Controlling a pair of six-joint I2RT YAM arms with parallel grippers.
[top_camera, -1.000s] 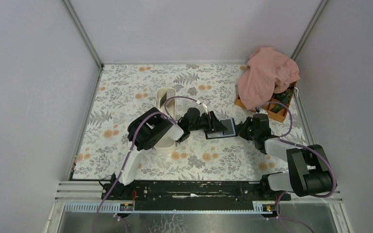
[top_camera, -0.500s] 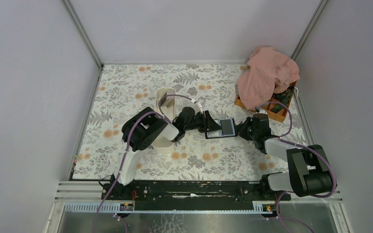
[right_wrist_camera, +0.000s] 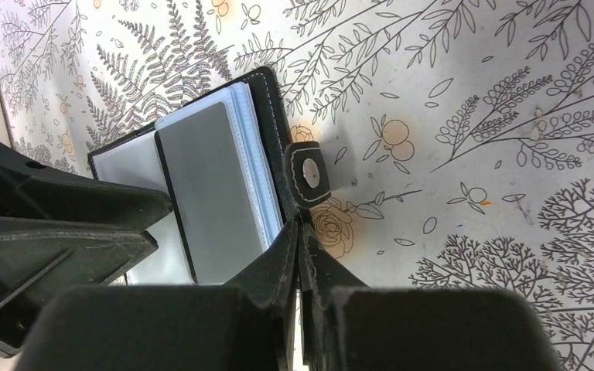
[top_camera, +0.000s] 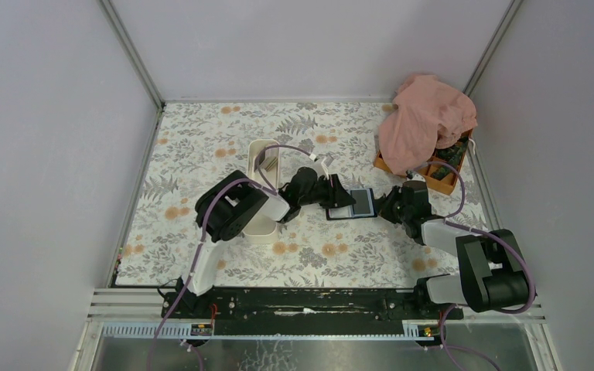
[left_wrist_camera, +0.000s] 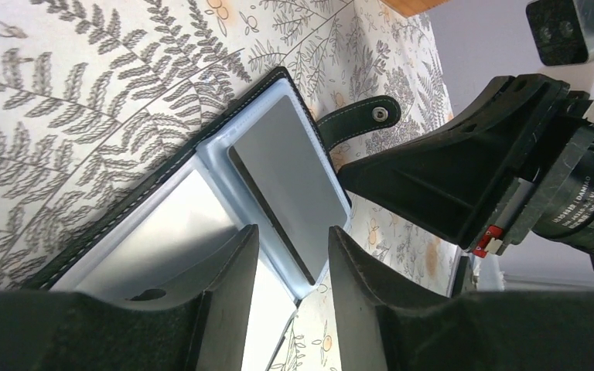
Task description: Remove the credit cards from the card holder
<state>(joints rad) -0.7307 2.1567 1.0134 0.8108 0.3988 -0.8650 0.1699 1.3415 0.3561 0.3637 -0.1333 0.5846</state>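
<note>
Cards sit inside the card holder, which lies open and flat on the flowery surface. From above, the holder is a little toward 3 o'clock from the middle of the surface, between the two arms.

The left fingers come at it from 9 o'clock. In the left wrist view these fingers stand apart with a gap between them. They hang over the near, shiny page of the holder, and nothing is squeezed between them.

The right fingers come in from 3 o'clock. In the right wrist view these fingers are pressed tight together on the black edge of the holder, just below the snap strap. The strap sticks out and curves up off the surface.

One grey card shows in a clear sleeve on the page by the strap. The other page looks pale and shiny, and I cannot tell what is in it.

A long white tray stands at 9 o'clock from the holder, partly under the left arm. A pink cloth is heaped at 1 o'clock, over part of an orange box.
</note>
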